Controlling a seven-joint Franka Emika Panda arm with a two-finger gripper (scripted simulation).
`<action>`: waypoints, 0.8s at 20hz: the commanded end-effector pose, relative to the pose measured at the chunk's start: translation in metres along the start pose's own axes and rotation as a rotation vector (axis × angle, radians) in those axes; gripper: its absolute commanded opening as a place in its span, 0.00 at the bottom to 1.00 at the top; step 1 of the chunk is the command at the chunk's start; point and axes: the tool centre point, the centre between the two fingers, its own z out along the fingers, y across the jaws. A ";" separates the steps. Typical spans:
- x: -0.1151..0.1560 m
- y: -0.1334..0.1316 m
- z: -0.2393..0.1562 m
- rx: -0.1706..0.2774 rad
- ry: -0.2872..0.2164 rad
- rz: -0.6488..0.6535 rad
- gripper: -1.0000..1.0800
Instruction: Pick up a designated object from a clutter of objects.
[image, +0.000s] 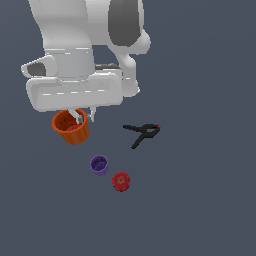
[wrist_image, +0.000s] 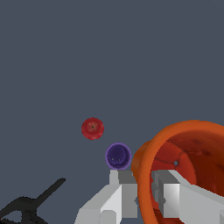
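You've got the claw (image: 83, 118) pinched on the rim of the orange cup (image: 71, 127) — one finger inside, one outside — hanging tilted under the wrist, so lift slow and straight, well clear of the purple cup (image: 99, 165).
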 end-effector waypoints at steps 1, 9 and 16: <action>0.013 0.009 -0.012 -0.001 0.001 0.000 0.00; 0.042 0.029 -0.036 0.000 0.001 0.001 0.00; 0.054 0.038 -0.045 0.001 0.001 0.001 0.00</action>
